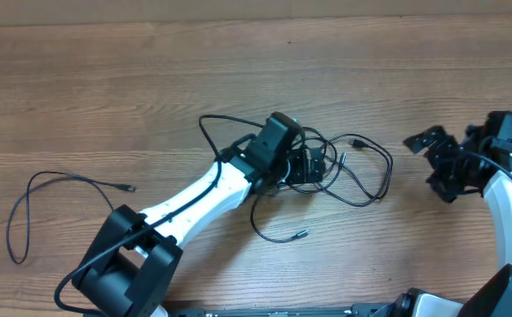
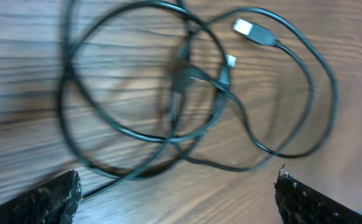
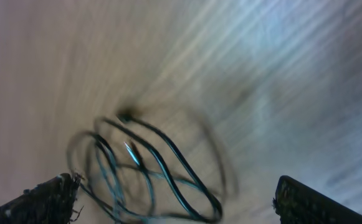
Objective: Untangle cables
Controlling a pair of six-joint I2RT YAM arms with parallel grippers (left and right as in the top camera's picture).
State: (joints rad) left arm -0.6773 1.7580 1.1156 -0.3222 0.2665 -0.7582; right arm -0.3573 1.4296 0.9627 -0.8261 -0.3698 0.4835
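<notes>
- Your left gripper (image 2: 177,180) had its two fingers (image 2: 43,202) spread wide and clamped on nothing. Black loops lay flat on the wood in the gap between them.
- Your right gripper (image 3: 174,186) also had both fingers (image 3: 318,202) far apart and held nothing. Its wrist view was smeared, showing only blurred dark loops off to its lower left.
- From overhead, the left gripper hung right over the tangle (image 1: 348,167) near the middle of the table (image 1: 150,70). The white left arm (image 1: 194,198) reached up to it from the near edge.
- The right gripper sat well to the right of the tangle and did not touch it.
- You had two arms and two grippers in view. The cords made two groups: one tangle and one loose cable (image 1: 22,216).
- The loose cable lay at the far left in an open curve, with its small plug (image 1: 130,187) pointing right. Its other end ran under the left arm.
- The tangle was made of thin black cords in several overlapping rings that crossed at one tight spot. You could not count the cords in it for certain.
- In the left wrist view, a silver-tipped plug (image 2: 254,32) lay at the top right and a smaller plug (image 2: 230,61) just below it, near the crossing.
- One free end (image 1: 300,234) trailed out of the tangle toward the near edge.
</notes>
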